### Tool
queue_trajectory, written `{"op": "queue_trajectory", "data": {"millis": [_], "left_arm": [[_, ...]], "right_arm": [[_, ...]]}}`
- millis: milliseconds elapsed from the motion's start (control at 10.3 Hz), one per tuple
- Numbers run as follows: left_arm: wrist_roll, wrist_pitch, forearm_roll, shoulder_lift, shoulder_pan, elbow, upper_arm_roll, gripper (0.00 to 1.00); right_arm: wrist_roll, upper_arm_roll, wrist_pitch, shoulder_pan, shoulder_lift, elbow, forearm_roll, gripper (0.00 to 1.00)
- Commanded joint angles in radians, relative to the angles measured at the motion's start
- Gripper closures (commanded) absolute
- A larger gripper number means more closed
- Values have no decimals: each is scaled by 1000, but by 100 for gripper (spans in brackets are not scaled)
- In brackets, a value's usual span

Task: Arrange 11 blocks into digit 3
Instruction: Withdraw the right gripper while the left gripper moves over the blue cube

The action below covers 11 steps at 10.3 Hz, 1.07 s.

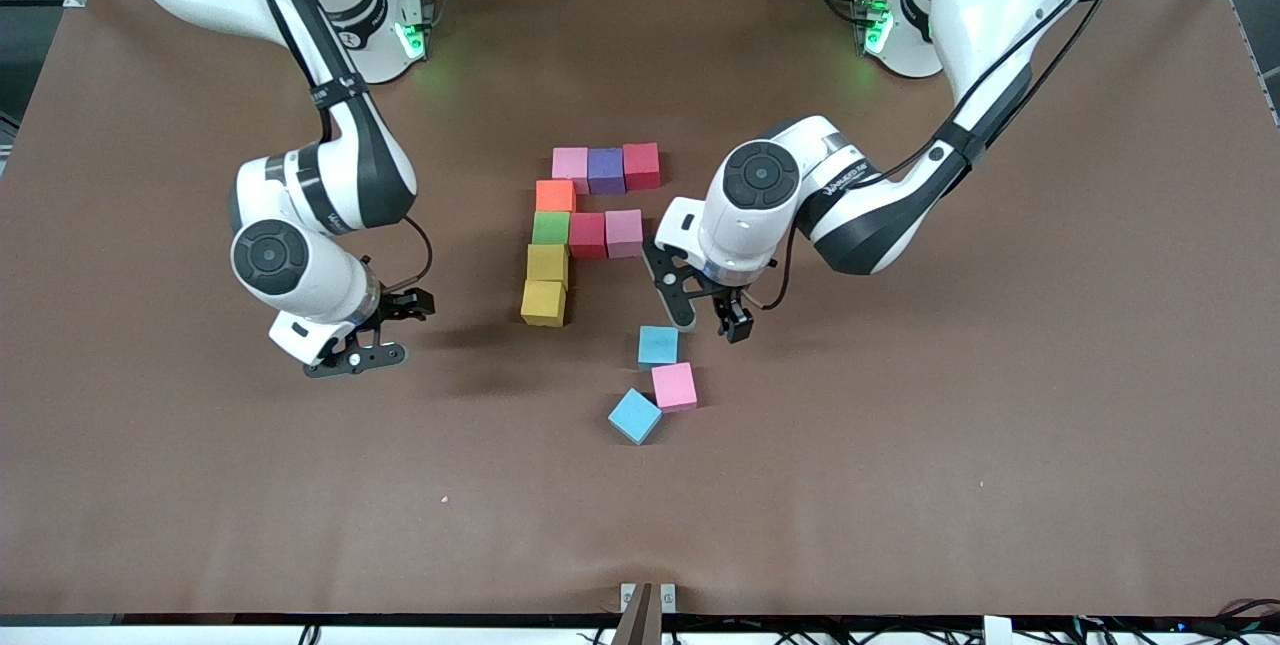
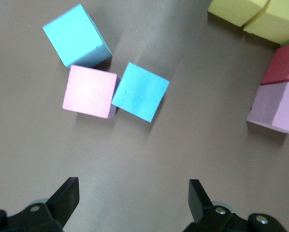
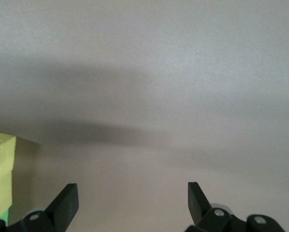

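Observation:
Nine blocks sit joined mid-table: pink (image 1: 570, 163), purple (image 1: 605, 170) and red (image 1: 641, 165) in a row; orange (image 1: 555, 196), green (image 1: 550, 227) and two yellow (image 1: 545, 283) in a column; red (image 1: 587, 235) and pink (image 1: 623, 232) beside the green. Nearer the camera lie three loose blocks: sky blue (image 1: 657, 346), pink (image 1: 674, 386) and sky blue (image 1: 635, 415). My left gripper (image 1: 712, 322) is open and empty, high above the table beside the first sky blue block (image 2: 140, 92). My right gripper (image 1: 395, 330) is open and empty, high over bare table toward the right arm's end from the yellow blocks.
The brown table (image 1: 900, 445) stretches wide around the blocks. The left wrist view shows the loose pink block (image 2: 90, 91), the other sky blue one (image 2: 77, 36), and yellow (image 2: 253, 9), red (image 2: 285, 63) and pink (image 2: 277, 106) blocks. The right wrist view shows a yellow block (image 3: 0, 174).

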Motion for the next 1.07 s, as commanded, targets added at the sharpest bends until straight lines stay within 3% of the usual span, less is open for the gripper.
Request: {"op": "queue_trajectory", "data": {"millis": [0, 291, 678, 969], "left_arm": [[14, 28, -28, 5, -1, 27, 26, 0], [13, 93, -28, 11, 1, 26, 58, 0], [27, 215, -19, 53, -11, 26, 123, 0], [10, 275, -25, 80, -33, 26, 137, 0]], "right_arm": [[-28, 8, -31, -33, -37, -19, 2, 0], [-53, 5, -43, -38, -67, -22, 5, 0], [-77, -12, -94, -39, -228, -148, 5, 0], [-98, -27, -100, -67, -233, -144, 5, 0]]}}
